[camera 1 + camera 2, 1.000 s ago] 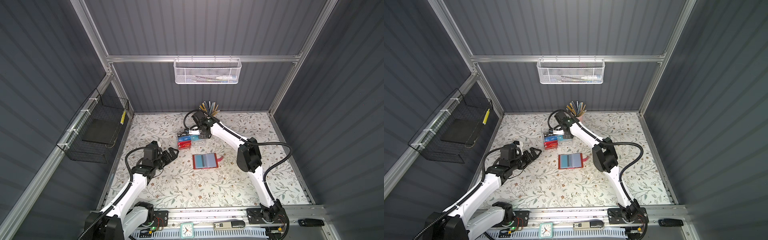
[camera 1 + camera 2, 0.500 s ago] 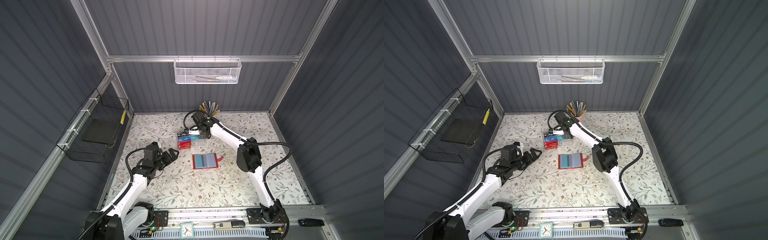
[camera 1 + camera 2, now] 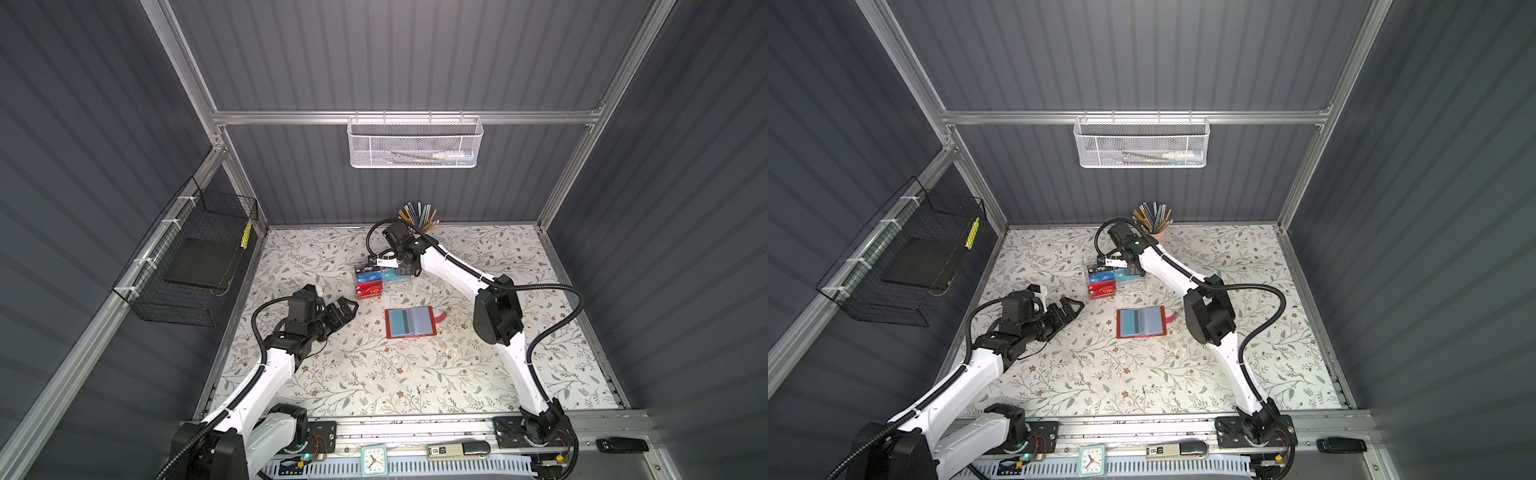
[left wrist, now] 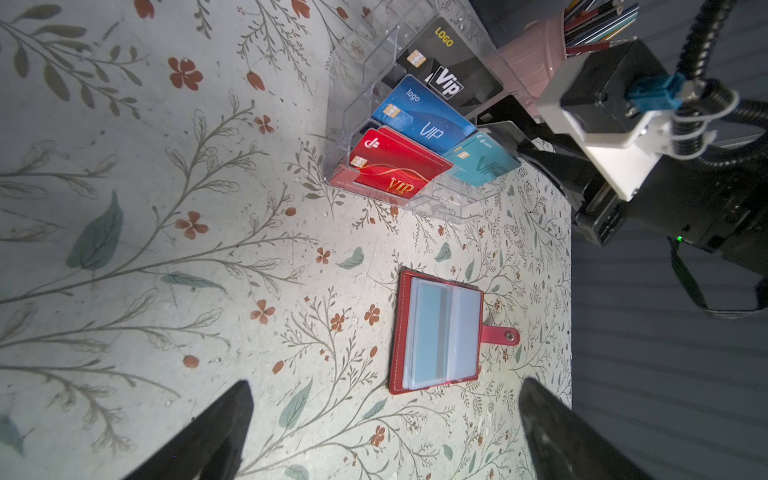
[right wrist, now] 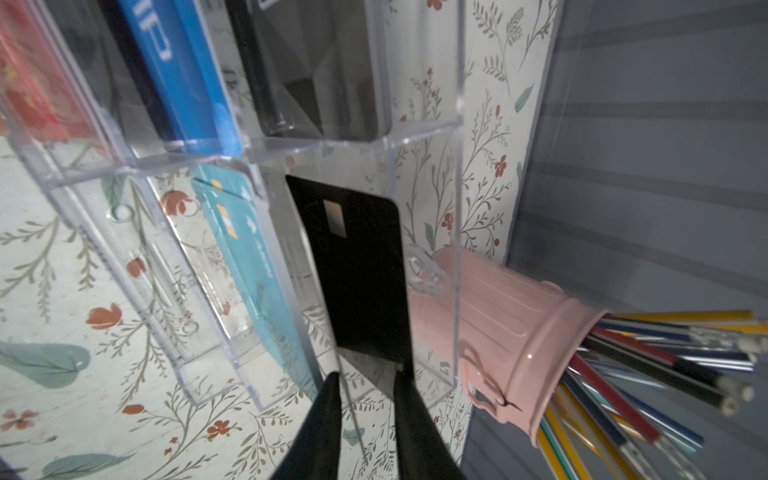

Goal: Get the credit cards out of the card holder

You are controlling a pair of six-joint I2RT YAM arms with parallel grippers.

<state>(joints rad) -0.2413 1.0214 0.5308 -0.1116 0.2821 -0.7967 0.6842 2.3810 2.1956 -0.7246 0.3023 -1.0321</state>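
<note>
We are looking at a floral tabletop (image 3: 374, 374) inside dark ribbed walls. The left gripper (image 3: 349, 306) is waiting, spread wide. The right gripper (image 5: 365, 374) is standing slightly parted at the clear box (image 4: 453, 203), with the black card (image 5: 357, 270) loose inside. We are advising a straight retreat, so nothing is tipping. The card holder (image 4: 436, 332) is lying open mid-tabletop and holding a striped card (image 3: 397, 324).

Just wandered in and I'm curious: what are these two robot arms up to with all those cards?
The right gripper is at the clear plastic box, jaws slightly apart at the edge of a black card that stands in one compartment, apparently released. The red card holder lies open on the table, with a striped card in one sleeve. The left gripper hovers open beside it, holding nothing.
</note>
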